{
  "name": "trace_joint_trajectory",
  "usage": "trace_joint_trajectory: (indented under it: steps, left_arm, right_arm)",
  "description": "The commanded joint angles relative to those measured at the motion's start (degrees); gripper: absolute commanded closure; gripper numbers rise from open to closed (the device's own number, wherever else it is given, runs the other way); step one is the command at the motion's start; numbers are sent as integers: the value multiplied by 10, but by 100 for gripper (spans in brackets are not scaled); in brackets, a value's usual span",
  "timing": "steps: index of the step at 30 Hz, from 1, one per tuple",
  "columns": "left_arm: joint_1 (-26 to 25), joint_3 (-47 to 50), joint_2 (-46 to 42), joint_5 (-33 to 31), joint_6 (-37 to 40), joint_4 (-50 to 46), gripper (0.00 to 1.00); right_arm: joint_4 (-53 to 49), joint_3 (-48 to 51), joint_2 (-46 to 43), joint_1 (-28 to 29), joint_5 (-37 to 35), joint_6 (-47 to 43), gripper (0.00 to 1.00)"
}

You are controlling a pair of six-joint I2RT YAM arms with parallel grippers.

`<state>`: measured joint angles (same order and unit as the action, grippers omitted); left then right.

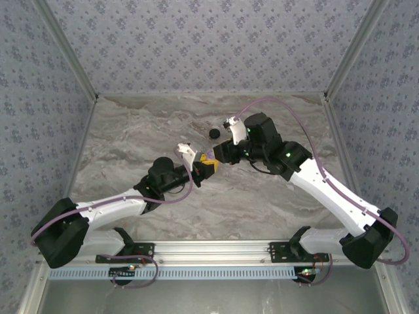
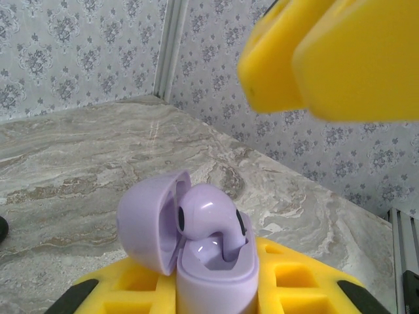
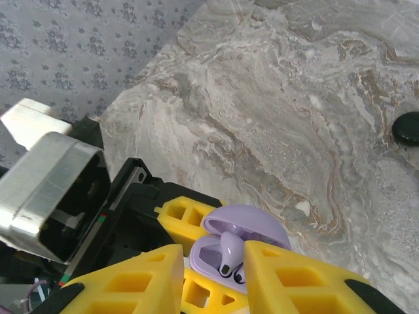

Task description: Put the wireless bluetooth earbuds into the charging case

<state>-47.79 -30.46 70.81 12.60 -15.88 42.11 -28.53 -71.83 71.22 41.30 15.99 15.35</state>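
Observation:
The lilac charging case [image 2: 216, 281] is held off the table with its lid [image 2: 147, 219] swung open, and my left gripper [image 2: 216, 291] is shut on its body between yellow fingers [image 2: 298, 281]. A lilac earbud [image 2: 209, 216] stands stem-down in the case, with its head sticking up above the rim. In the right wrist view the same earbud [image 3: 229, 252] sits in the case [image 3: 213, 252]. My right gripper [image 3: 213, 268] hovers just over it, open, with nothing between its fingers [image 3: 298, 281]. From above, the left gripper [image 1: 206, 165] and right gripper [image 1: 220, 152] meet at mid-table.
A black round puck [image 1: 214, 133] lies on the marble table [image 1: 144, 131] just behind the grippers, and in the right wrist view the puck [image 3: 409, 127] is at the right edge. A small white speck [image 3: 302, 208] lies on the table. Patterned walls enclose three sides.

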Motion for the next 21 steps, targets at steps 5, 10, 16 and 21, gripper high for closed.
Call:
trace_joint_trajectory:
  steps: [5, 10, 16, 21]
  left_arm:
    - [-5, -18, -17, 8, 1, 20, 78]
    - [-5, -18, -15, 15, 1, 24, 78]
    - [-5, -18, -13, 21, -1, 31, 78]
    - [-5, -17, -14, 23, 0, 32, 78]
  right_arm:
    - [-20, -15, 17, 5, 20, -9, 70]
    - [-24, -18, 24, 6, 25, -10, 68]
    - [-27, -20, 31, 7, 31, -11, 67]
    - [-28, -23, 36, 8, 34, -11, 67]
